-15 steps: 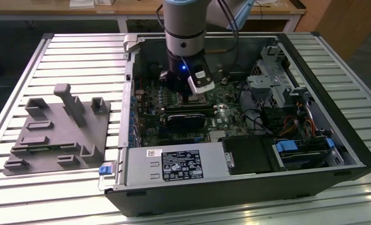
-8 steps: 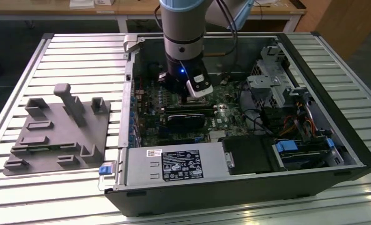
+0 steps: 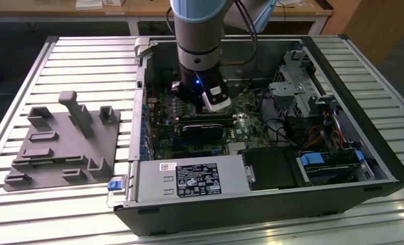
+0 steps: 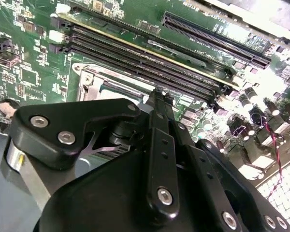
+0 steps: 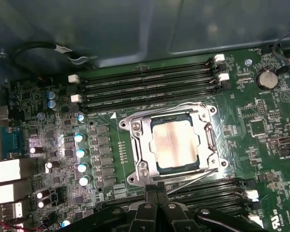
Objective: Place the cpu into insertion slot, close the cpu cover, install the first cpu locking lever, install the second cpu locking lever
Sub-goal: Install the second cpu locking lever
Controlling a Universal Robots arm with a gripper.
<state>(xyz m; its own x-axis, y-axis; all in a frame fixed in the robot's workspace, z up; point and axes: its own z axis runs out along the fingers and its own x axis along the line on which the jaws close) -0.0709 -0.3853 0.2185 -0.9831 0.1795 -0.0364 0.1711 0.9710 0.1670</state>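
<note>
Gripper [image 5: 157, 195] fingers are pressed together, holding nothing, tips just off one edge of the socket. One cpu [image 5: 176, 144] lies flat in the insertion slot [image 5: 157, 169], and the single cpu cover [image 5: 140, 145] is down around it, framing its silvery face. One wire lever lies along the frame's far edge; the other sticks out at an angle from the near edge. Four memory slots [image 5: 145, 87] run along the far side, leaving open board between.

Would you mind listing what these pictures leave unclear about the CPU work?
- Socket area in the exterior view: hidden behind the arm.
- Cpu under the cpu cover in the first wrist view: whether the far lever is latched is too fine to tell.
- Gripper: cut off by the edge in the first wrist view.
</note>
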